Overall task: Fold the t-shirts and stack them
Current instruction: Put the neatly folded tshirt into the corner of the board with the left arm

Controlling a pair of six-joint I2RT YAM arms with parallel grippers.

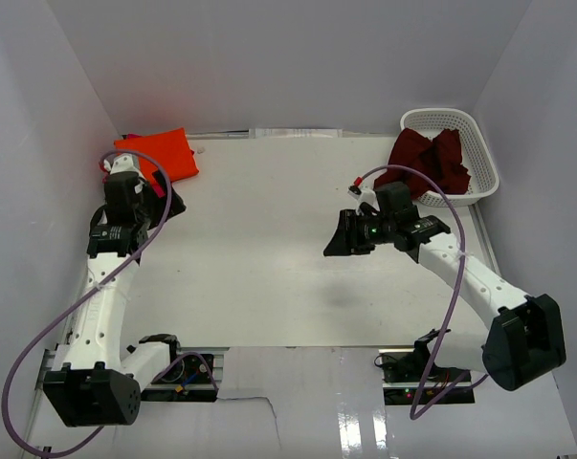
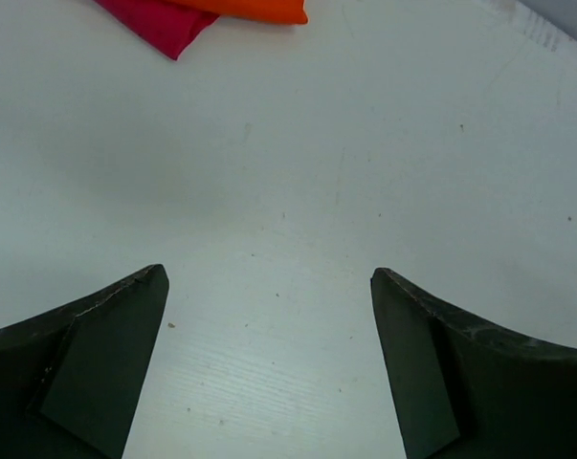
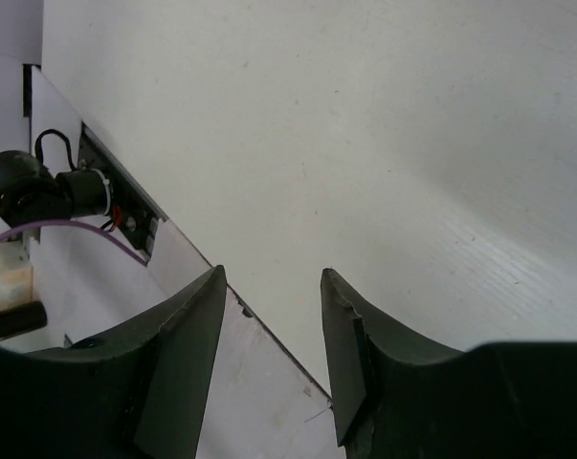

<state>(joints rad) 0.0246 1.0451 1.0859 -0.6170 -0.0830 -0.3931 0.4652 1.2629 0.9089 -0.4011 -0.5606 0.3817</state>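
Trouble, as we judge it, lies mostly with the dark maroon t-shirt [image 1: 430, 161]. It sits crumpled in the white lattice basket [image 1: 486, 170] at the far right, with one part spilling over the near rim. A pull on that overhang could drag or tip the light basket along with it. A pinch into the heap might also catch only one layer, so the cloth would come up twisted and hard to lay flat.

The right gripper [image 3: 274, 275] hangs released over the bare table [image 1: 269, 277], its jaws a modest way apart with nothing between them. The left gripper [image 2: 269, 277] is spread wide and also empty, just beside the finished pile in the far-left corner. A careless sweep there could nudge the orange t-shirt [image 1: 162, 153] off the magenta-pink t-shirt [image 2: 159, 21] beneath it. That pile lies close to the walls, so we expect little room when the third shirt is added.

Much is hard to read. From above, the left arm covers the near edge of the pile, and we cannot make out the pink shirt there. The left wrist view cuts both shirts off at its top edge. We cannot tell the maroon shirt's collar from its sleeves, and the part of it inside the basket is hidden.
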